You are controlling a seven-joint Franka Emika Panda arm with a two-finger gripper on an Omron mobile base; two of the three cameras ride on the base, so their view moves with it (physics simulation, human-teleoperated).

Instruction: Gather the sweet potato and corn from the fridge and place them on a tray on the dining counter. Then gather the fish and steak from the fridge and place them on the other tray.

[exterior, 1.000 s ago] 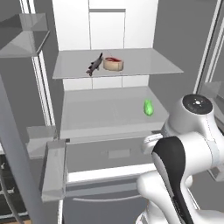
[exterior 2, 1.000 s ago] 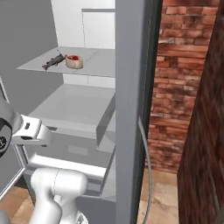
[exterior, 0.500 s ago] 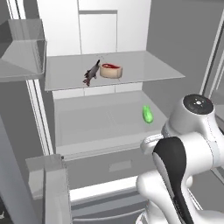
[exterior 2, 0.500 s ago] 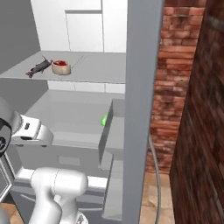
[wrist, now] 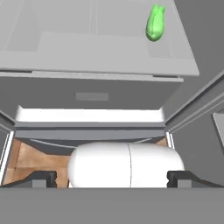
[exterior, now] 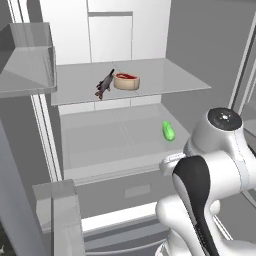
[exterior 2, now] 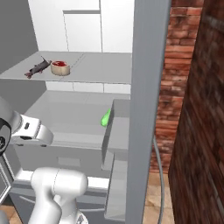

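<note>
The corn (exterior: 168, 131) lies on the lower shelf of the open fridge (exterior: 125, 35), near the shelf's right front edge, well apart from anything else. In the hand view its long axis runs roughly front to back, husk tips pointing inward. On the shelf above, the fish (exterior: 104, 85) and steak (exterior: 126, 81) lie just beside each other. The gripper (wrist: 112, 177) is low before the fridge, jaws spread wide, empty, apparently positioned for an approach.
</note>
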